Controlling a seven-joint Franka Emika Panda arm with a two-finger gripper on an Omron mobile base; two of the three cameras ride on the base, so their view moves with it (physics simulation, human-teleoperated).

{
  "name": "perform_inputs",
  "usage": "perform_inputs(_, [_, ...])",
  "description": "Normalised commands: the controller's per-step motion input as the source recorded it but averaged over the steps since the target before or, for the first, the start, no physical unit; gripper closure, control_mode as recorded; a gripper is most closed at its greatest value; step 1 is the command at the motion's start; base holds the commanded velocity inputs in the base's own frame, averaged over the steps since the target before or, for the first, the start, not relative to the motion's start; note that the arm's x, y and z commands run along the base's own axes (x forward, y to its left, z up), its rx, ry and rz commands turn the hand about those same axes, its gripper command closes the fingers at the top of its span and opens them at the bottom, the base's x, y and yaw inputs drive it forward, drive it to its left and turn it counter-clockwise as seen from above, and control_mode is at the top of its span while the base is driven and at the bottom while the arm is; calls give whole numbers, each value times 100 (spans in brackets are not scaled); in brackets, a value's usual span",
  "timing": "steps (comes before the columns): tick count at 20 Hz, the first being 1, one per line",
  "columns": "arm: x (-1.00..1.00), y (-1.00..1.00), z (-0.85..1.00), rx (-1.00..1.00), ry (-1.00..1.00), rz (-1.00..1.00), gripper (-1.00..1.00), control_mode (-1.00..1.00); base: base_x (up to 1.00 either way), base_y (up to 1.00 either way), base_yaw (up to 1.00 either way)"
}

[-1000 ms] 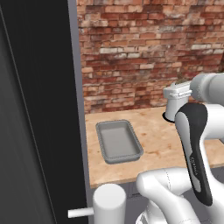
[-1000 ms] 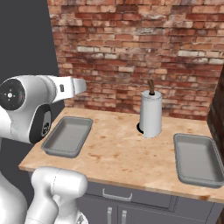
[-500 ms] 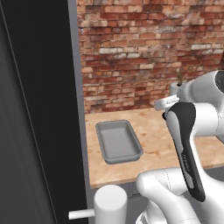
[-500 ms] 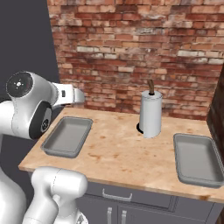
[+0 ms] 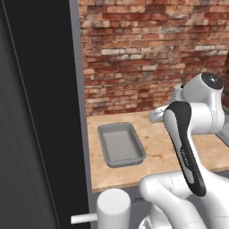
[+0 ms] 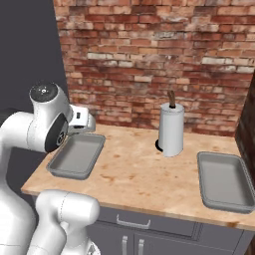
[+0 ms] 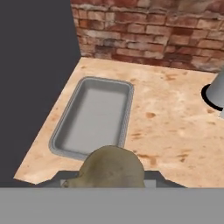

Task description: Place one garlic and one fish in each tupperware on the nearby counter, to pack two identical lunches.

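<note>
Backdrop: red brick wall behind a wood-grain worktop (image 6: 134,174).
Gripper (image 7: 111,177): clamped on a garlic (image 7: 111,171), above the worktop's near edge.
Left tupperware (image 7: 94,118): just beyond the garlic, nothing in it.
Right tupperware (image 6: 224,182): well apart, across the worktop.
Paper-towel roll (image 6: 171,130): upright between them, near the wall.

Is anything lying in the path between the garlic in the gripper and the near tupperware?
Nothing visible does. In the hand view the garlic sits between the fingertips, just short of the left tupperware, whose inside is bare. The paper-towel roll stands well off to the side, on the counter.
</note>
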Motion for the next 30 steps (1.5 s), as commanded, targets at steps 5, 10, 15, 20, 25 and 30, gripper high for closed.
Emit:
perform_inputs(5, [37,33,-56,8,5,6,100,-100,0,0,0])
perform_inputs(10, [37,43,-48,0,3,2,100,-100,0,0,0])
perform_inputs(15, [59,8,-37,0,7,1,100,-100,0,0,0])
perform_inputs(20, [63,2,-36,0,8,3,100,-100,0,0,0])
perform_inputs(25, [42,25,-43,0,8,2,100,-100,0,0,0])
perform_inputs(30, [38,24,-37,0,6,0,100,-100,0,0,0])
